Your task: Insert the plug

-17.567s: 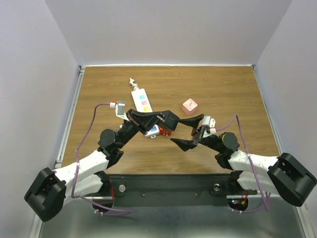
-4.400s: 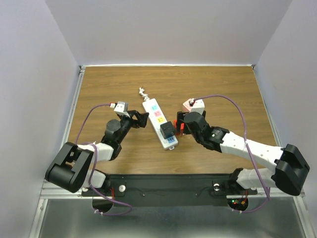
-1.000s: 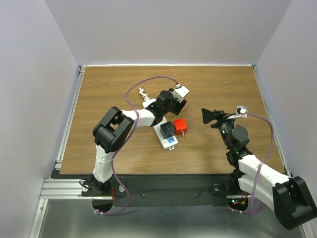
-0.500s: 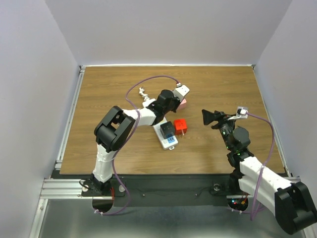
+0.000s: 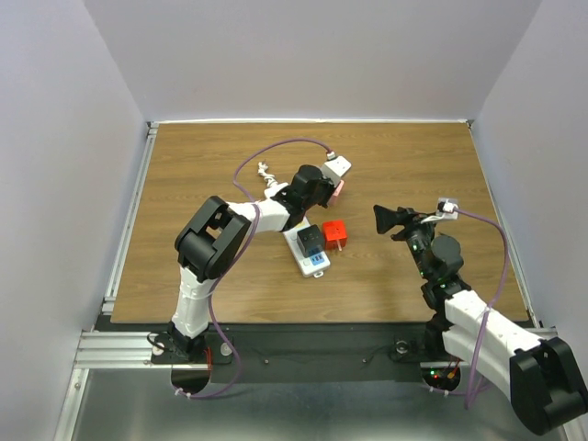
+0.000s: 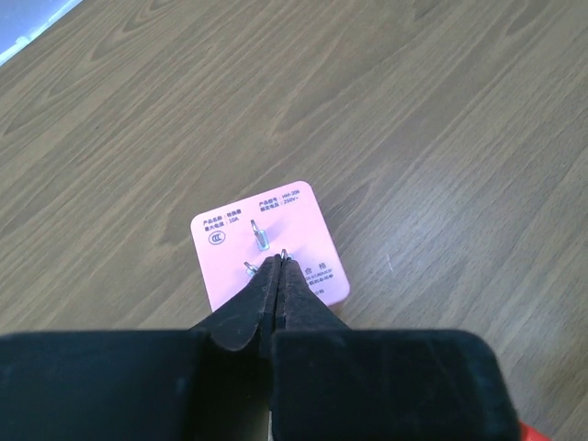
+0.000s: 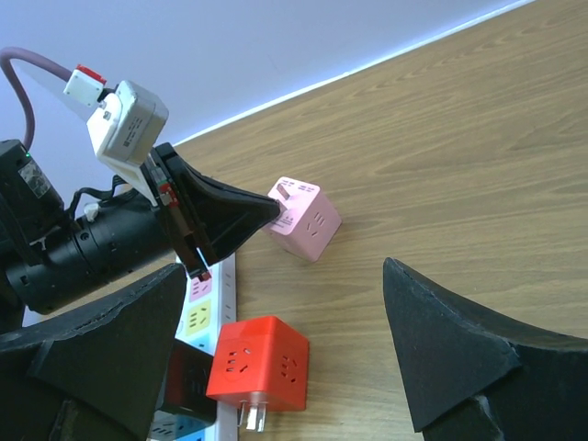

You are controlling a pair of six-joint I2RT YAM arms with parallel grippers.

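Note:
The pink cube plug (image 6: 266, 257) lies on the wooden table with its three prongs up. It also shows in the right wrist view (image 7: 303, 219) and in the top view (image 5: 339, 189), partly behind my left gripper. My left gripper (image 6: 276, 261) is shut, its tips resting among the prongs (image 7: 274, 209). The white power strip (image 5: 318, 264) lies mid-table with a black plug (image 5: 309, 240) seated in it. A red cube plug (image 5: 334, 234) lies on its side against the strip (image 7: 259, 363). My right gripper (image 5: 390, 219) is open wide and empty, raised to the right of the cubes.
The strip's coiled white cord (image 5: 266, 172) lies behind it. The left arm's purple cable (image 5: 276, 147) loops over the table's back half. Pale grey walls close in the table on three sides.
My left gripper has moved over to the pink cube. The right arm has moved off to the right.

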